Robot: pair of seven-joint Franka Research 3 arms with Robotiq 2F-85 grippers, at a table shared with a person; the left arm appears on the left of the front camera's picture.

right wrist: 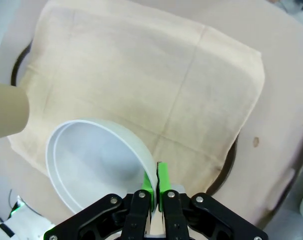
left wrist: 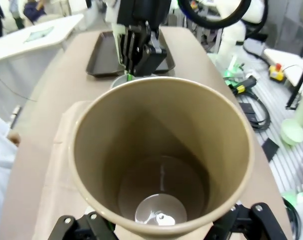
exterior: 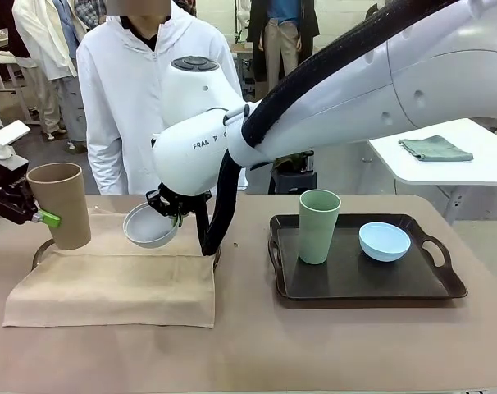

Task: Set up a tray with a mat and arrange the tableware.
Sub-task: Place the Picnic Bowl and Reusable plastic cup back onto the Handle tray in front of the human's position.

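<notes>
Front view: the left gripper (exterior: pixel 50 216) grips the tan cup (exterior: pixel 61 205) by its wall, cup tilted and held clear above the left edge of the mat (exterior: pixel 117 283); the right gripper (exterior: pixel 170 209) pinches the rim of the white bowl (exterior: pixel 148 227), raised over the mat's far edge; the mat drapes a handled tray (exterior: pixel 42 249); the pale green cup (exterior: pixel 318 226) and light blue bowl (exterior: pixel 385 241) stand apart on the dark tray (exterior: pixel 355 283). Left wrist view: the cup mouth faces the camera and the fingers (left wrist: pixel 74 227) flank its near wall; pad contact is hidden, so the grip is probably firm but unconfirmed here. Right wrist view: both green pads (right wrist: pixel 163 177) are pressed onto the bowl rim, bowl tipped, with the cup (right wrist: pixel 6 115) just beside it. Procedure: level each item before lowering; set the bowl down inside the tray rim (right wrist: pixel 229 165), well apart from the cup's landing spot; release only once the base rests flat on the mat.
</notes>
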